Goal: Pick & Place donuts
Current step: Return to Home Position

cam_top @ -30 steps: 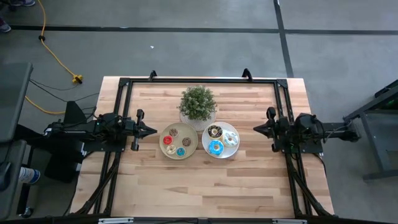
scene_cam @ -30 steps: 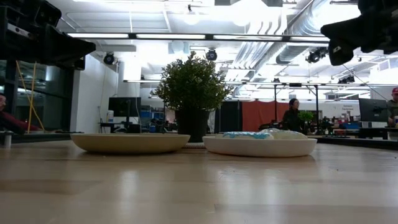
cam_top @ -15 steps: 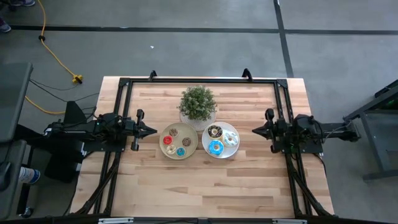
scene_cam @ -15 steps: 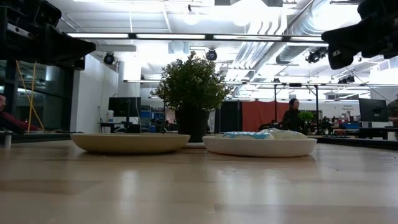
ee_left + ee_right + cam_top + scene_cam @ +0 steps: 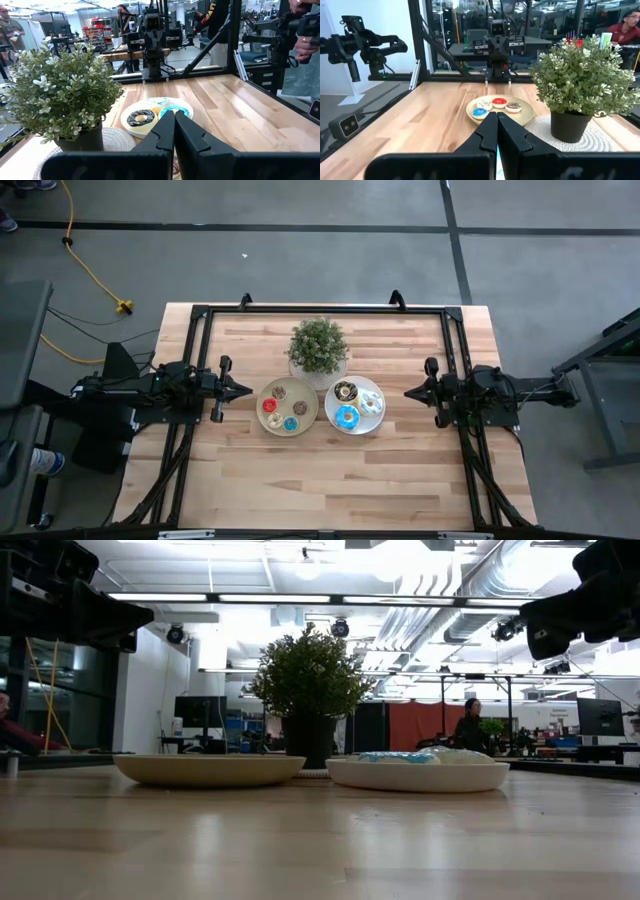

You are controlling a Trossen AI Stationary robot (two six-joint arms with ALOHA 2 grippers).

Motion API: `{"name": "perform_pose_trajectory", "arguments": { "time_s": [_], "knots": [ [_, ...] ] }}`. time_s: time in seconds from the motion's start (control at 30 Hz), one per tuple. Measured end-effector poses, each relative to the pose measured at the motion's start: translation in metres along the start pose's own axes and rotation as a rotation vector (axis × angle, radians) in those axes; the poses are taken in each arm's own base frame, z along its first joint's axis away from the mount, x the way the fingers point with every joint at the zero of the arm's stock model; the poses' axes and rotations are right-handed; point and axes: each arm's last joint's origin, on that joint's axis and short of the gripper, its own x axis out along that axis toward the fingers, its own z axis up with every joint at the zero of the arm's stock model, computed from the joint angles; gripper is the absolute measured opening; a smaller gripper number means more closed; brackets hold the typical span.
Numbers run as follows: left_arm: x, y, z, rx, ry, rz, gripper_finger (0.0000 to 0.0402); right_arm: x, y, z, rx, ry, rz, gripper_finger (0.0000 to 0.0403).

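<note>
Several small donuts [image 5: 270,405], among them red, blue, white and brown ones, lie on the round tan plate [image 5: 261,410]. On the round white plate [image 5: 356,432] lie a dark chocolate donut [image 5: 345,390], a blue one [image 5: 347,417] and a white one [image 5: 371,403]. My left gripper [image 5: 248,390] hovers shut to the left of the tan plate. In its wrist view the left gripper [image 5: 174,117] points at the white plate [image 5: 131,131]. My right gripper [image 5: 407,392] hovers shut to the right of the white plate. In its wrist view the right gripper [image 5: 497,117] points at the tan plate [image 5: 525,114].
A potted green plant [image 5: 318,346] stands on a round mat just beyond the two plates, near the table's far edge. Black frame rails [image 5: 320,309] run along the far, left and right sides. Bare wood [image 5: 320,480] lies toward the near edge. People show in the room behind.
My right gripper has crept a little toward the white plate, leftward over the table, and has sunk slightly. The left arm, the plates and the donuts have kept still.
</note>
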Motion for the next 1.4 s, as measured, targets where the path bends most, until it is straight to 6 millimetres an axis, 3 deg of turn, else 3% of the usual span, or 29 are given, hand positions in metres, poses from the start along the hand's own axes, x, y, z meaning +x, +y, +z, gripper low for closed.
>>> {"name": "perform_pose_trajectory", "arguments": {
  "time_s": [0.2,1.4],
  "knots": [
    [0.0000,0.0000,0.0000,0.000,0.000,0.000,0.0001,-0.0001,-0.0002,-0.0074,-0.003,0.071,-0.002,0.0000],
    [0.0000,0.0000,0.0000,0.000,-0.001,0.000,0.0001,0.0016,-0.0017,-0.0088,-0.021,0.078,-0.051,0.0000]
  ]
}}
